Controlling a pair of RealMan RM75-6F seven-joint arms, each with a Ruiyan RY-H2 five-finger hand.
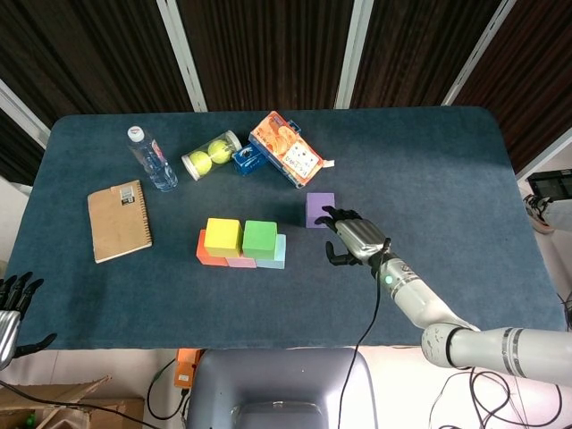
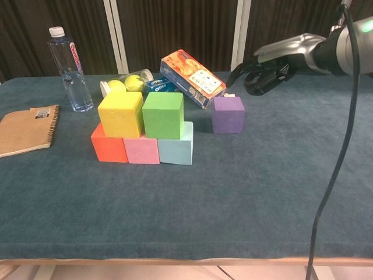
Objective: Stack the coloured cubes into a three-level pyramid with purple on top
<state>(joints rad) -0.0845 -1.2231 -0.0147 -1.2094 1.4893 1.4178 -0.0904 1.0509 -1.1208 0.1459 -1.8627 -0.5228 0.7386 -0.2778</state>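
An orange cube, a pink cube and a light blue cube stand in a row on the table. On top of them sit a yellow cube and a green cube. The purple cube stands alone to the right of the stack. My right hand hovers just right of the purple cube and above it, fingers apart and loosely bent, holding nothing. My left hand hangs off the table's near left corner, fingers spread.
Behind the stack lie an orange carton, a tube of tennis balls and a small blue pack. A water bottle and a brown notebook sit at the left. A black cable trails from my right arm.
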